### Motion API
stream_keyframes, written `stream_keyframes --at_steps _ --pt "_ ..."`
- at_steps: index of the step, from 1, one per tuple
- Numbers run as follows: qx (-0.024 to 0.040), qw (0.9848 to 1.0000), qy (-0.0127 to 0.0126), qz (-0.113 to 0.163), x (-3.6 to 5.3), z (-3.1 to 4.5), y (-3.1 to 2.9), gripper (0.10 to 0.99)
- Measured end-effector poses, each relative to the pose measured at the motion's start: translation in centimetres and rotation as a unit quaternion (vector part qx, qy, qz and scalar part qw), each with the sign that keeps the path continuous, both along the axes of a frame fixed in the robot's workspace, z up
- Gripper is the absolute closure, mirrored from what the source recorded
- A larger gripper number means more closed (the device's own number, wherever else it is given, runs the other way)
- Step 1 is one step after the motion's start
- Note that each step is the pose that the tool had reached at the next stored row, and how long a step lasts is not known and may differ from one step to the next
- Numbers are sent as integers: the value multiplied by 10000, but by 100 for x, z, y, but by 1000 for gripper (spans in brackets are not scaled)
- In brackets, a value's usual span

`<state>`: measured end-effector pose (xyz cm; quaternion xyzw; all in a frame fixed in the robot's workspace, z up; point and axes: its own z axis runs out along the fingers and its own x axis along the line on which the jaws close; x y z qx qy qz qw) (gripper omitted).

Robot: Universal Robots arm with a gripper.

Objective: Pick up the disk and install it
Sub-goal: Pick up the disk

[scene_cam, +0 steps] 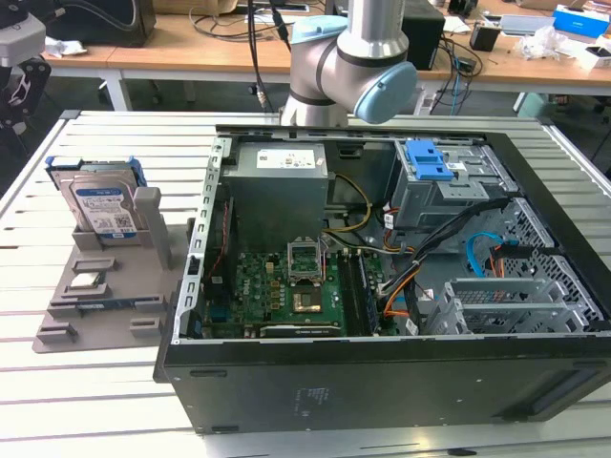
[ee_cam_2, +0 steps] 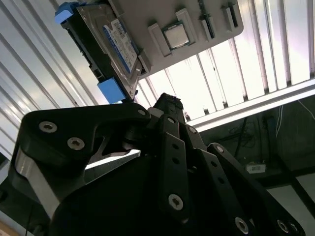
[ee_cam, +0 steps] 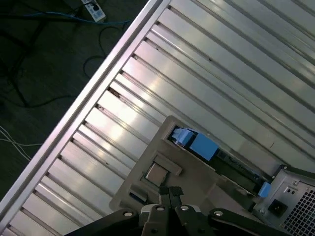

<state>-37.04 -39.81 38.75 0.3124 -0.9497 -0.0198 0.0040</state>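
Note:
The disk point(scene_cam: 100, 205) stands upright on its edge in a slot of the grey holder point(scene_cam: 105, 310) at the exterior view's left; it is silver with a blue-and-white label and a blue frame. In the second wrist view the disk point(ee_cam_2: 115, 42) lies beyond my gripper point(ee_cam_2: 167, 101), whose black fingers meet at the tip with nothing between them. The first wrist view looks down on the disk's blue frame point(ee_cam: 199, 143), with my gripper point(ee_cam: 171, 192) well above the holder point(ee_cam: 197, 172) and apart from the disk.
An open black computer case point(scene_cam: 382, 382) fills the middle and right, with a motherboard, cables and a grey drive cage with a blue latch point(scene_cam: 430, 162). A small square chip point(scene_cam: 86, 281) sits on the holder. The slatted table's edge point(ee_cam: 98, 88) runs beside the holder.

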Motion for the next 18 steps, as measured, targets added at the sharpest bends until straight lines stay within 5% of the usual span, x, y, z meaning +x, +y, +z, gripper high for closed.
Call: stream_keyframes --at_steps 18 --pt "0 9969 0 790 0 0 0 980"
